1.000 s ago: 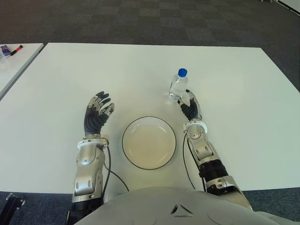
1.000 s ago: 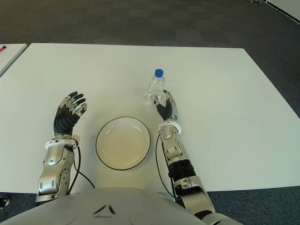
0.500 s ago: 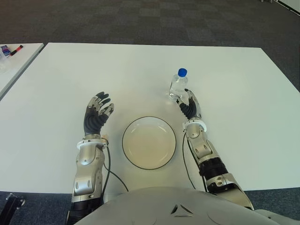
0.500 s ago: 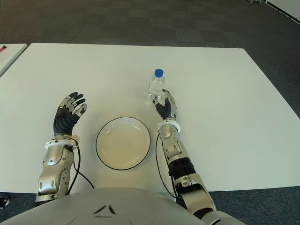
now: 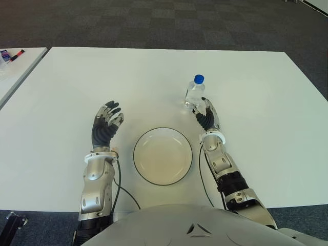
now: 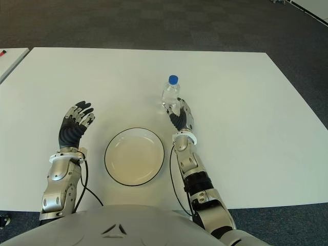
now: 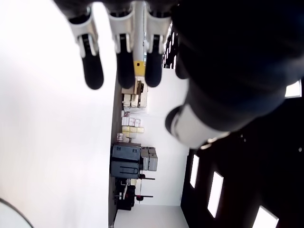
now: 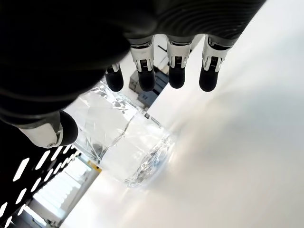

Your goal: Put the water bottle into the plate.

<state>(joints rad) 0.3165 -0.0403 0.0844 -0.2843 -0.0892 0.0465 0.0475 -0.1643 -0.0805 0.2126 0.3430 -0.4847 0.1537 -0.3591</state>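
Since a second ago our right hand (image 5: 207,116) has edged closer to the water bottle (image 5: 194,93), fingers spread, not yet gripping. It stands upright on the desk (image 5: 256,102), just beyond that hand, behind the plate (image 5: 163,155). Our left hand (image 5: 106,123) shows idle, left of the plate.

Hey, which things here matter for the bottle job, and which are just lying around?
For the job:
- water bottle, upright on the table
- plate, empty
- right robot hand, open, right beside the bottle
- left robot hand, open, left of the plate

Lying about:
- markers on the side table
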